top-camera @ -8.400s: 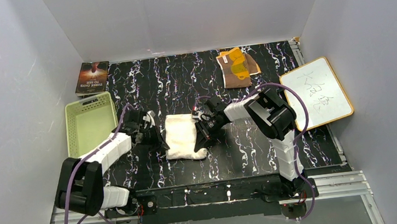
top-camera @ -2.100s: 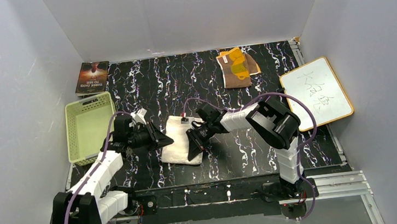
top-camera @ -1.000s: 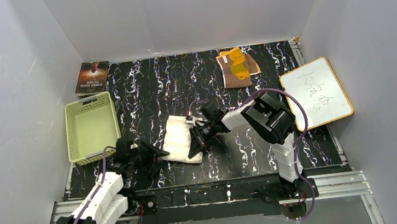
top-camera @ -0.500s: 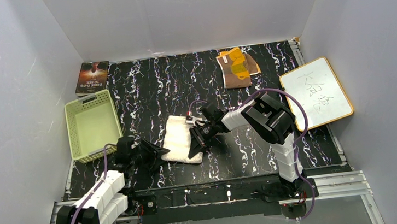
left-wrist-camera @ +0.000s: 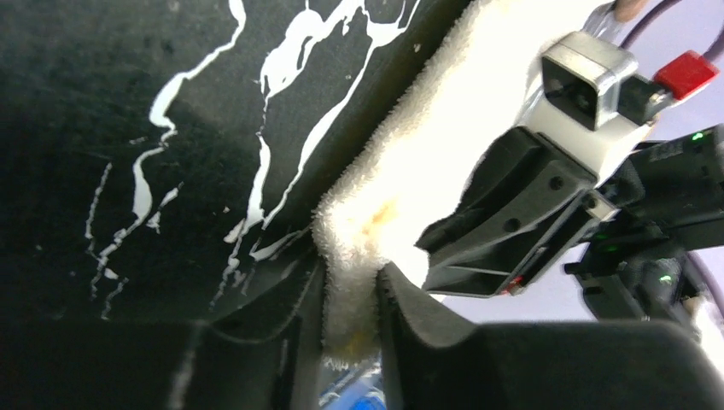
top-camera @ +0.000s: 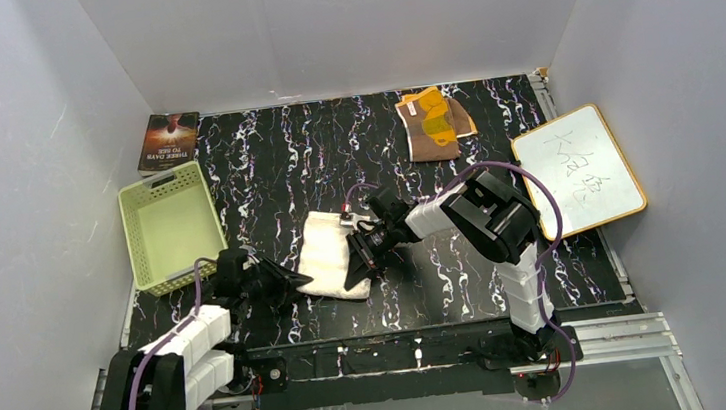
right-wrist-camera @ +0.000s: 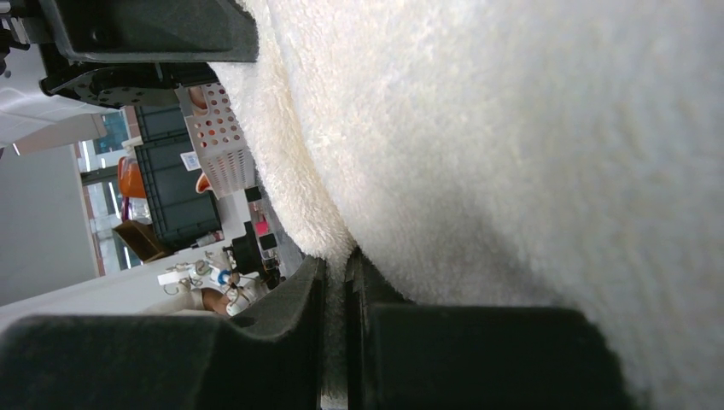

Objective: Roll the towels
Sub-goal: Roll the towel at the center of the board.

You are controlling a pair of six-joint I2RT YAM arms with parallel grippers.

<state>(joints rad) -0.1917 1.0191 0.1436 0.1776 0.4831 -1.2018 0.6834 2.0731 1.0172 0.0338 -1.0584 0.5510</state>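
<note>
Cream towel (top-camera: 326,252) | left pincer (top-camera: 292,275) closed on near-left corner | right pincer (top-camera: 356,276) clamps near-right edge | green basket (top-camera: 162,178) close at left

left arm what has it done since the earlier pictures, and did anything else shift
The left pincer pulled back toward the near left edge, then closed on the near left corner of the white towel. The basket turned slightly. The right pincer let go and gripped the towel's right side again. The brown towel, book and board stayed put.
</note>
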